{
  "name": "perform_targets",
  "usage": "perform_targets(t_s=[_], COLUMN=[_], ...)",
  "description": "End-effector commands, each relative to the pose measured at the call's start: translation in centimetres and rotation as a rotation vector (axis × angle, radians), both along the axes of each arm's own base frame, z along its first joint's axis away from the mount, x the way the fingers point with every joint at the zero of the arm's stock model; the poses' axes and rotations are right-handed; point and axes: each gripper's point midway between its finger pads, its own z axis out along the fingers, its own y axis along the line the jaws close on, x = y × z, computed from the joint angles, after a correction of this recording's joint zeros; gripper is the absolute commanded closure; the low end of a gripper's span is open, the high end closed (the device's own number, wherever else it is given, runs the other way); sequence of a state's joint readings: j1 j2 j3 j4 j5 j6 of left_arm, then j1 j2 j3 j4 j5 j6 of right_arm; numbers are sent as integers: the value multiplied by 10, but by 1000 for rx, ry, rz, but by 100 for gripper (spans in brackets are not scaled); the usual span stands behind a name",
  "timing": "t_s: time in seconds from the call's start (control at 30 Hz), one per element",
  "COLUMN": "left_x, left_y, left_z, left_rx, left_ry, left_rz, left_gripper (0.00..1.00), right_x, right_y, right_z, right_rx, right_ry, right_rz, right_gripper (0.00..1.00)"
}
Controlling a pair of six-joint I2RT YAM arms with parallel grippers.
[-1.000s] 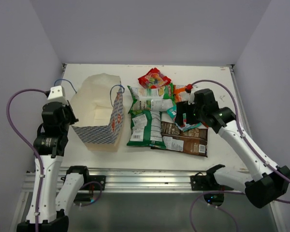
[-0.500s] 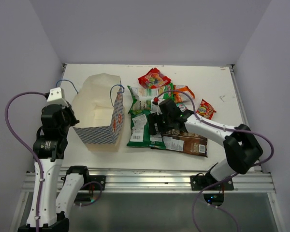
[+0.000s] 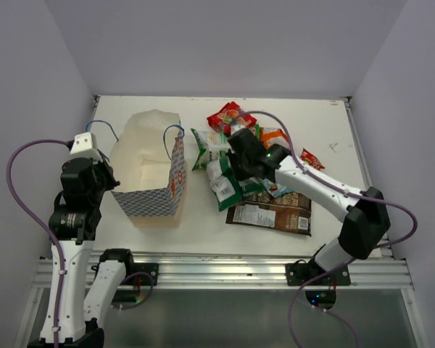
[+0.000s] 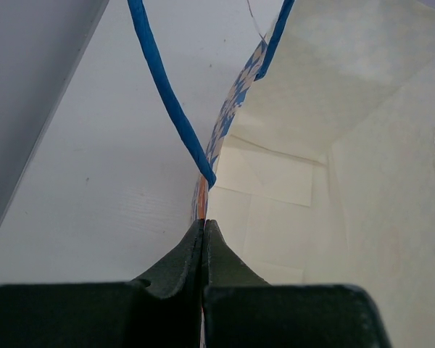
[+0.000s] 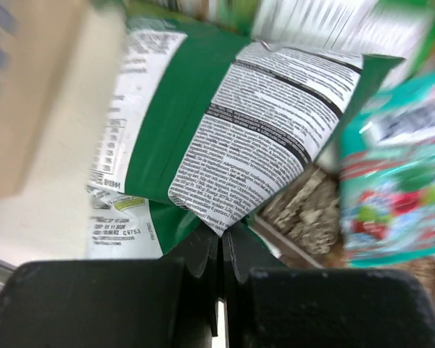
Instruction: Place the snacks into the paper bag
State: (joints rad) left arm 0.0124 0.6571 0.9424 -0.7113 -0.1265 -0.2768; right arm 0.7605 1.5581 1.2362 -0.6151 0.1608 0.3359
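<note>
The white table (image 3: 326,130) carries the open paper bag (image 3: 148,197) upright near its left edge. The left gripper (image 4: 204,230) is clamped tight on the bag's left rim. 1 large brown bag (image 3: 272,216) lies flat toward the near edge. Just beside it, the right gripper (image 5: 221,243) pinches 1 green-white chip bag (image 5: 225,130) by a fold, between the paper bag and the other packets (image 3: 228,116).

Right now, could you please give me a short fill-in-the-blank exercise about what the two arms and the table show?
The left gripper is shut on the edge of the paper bag, whose cord handles are ___.
The right gripper is shut on a chip bag printed white and ___.
The flat packet lying closest to the near edge of the table is ___.
Missing words: blue; green; brown.
</note>
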Motion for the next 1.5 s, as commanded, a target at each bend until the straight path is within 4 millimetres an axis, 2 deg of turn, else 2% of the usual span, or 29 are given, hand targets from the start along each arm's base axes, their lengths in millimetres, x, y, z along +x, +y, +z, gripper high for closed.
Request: perform_targets(t_s=[0.0, 0.03, 0.07, 0.1, 0.13, 0.2, 0.27, 0.37, 0.4, 0.47, 0.57, 0.6, 0.7, 0.73, 0.87, 0.93, 0.97, 1.0, 1.07, 1.1, 1.13, 1.2, 1.27, 1.3, 1.33, 1.37, 1.4, 1.43, 1.47], left_x=[1, 0, 0, 0, 0, 0, 0, -2, -3, -5, -8, -8, -11, -11, -13, -13, -13, -14, -14, -14, -15, -16, -17, -18, -19, -19, -20, -20, -20], left_y=[-5, -5, -5, -5, -6, -7, -9, -10, -11, -12, -12, -12, -12, -12, -14, -14, -15, -15, -15, -15, -15, -15, -14, -14, -14, -14, -13, -13, -13], left_z=[18, 19, 23, 24, 26, 25, 24, 23, 24, 23, 21, 20, 19, 19, 17, 15, 15, 15, 14, 14, 13, 12, 13, 14, 14, 12, 12, 12, 11], left_rx=[-40, -41, -41, -41, -43, -51, -60, -69, -71, -73, -73, -74, -75, -75, -77, -81, -83, -84, -83, -83, -82, -80, -78, -78, -77, -76, -74, -73, -72], left_ry=[-47, -47, -56, -58, -61, -60, -59, -60, -63, -62, -58, -55, -57, -58, -58, -58, -57, -60, -60, -60, -58, -58, -63, -66, -67, -61, -61, -63, -59], left_rz=[-5, -3, -3, -3, -6, -12, -18, -20, -24, -25, -25, -26, -29, -29, -34, -36, -40, -40, -40, -40, -41, -40, -36, -38, -38, -35, -34, -33, -33], left_gripper=[100, 100, 100, 100, 100, 100, 100, 100, 100, 100, 100, 100, 100, 100, 100, 100, 100, 100, 100, 100, 100, 100, 100, 100, 100, 100, 100, 100, 100], right_x=[36, 40, 43, 49, 48, 44, 46, 41, 29, 13, -4, -12, -26, -25, -28, -28, -31, -32, -39, -41, -42, -48, -50, -50, -50, -52, -51, -51, -52], right_y=[-16, -9, -3, 12, 24, 48, 85, 137, 157, 192, 223, 237, 247, 247, 241, 242, 242, 243, 248, 249, 251, 253, 257, 258, 259, 259, 257, 255, 251], right_z=[183, 244, 266, 273, 319, 347, 370, 367, 368, 350, 322, 305, 291, 281, 271, 258, 249, 242, 220, 213, 202, 197, 191, 190, 198, 191, 200, 202, 204], right_rx=[88, 186, 217, 231, 339, 418, 516, 620, 670, 699, 677, 653, 619, 594, 561, 535, 513, 499, 462, 446, 422, 395, 378, 372, 384, 357, 361, 352, 336], right_ry=[-398, -496, -528, -526, -584, -615, -634, -580, -558, -502, -448, -416, -396, -386, -381, -357, -336, -319, -264, -253, -238, -244, -238, -235, -248, -237, -256, -264, -272], right_rz=[-74, -76, -60, -37, -1, 53, 125, 203, 258, 309, 369, 395, 425, 418, 415, 420, 432, 437, 470, 475, 482, 503, 517, 521, 521, 531, 530, 532, 536], right_gripper=[100, 100, 100, 100, 100, 100, 100, 100, 100, 100, 100, 100, 100, 100, 100, 98, 93, 81, 67, 64, 67, 72, 68, 51, 38, 28, 8, 1, 1])
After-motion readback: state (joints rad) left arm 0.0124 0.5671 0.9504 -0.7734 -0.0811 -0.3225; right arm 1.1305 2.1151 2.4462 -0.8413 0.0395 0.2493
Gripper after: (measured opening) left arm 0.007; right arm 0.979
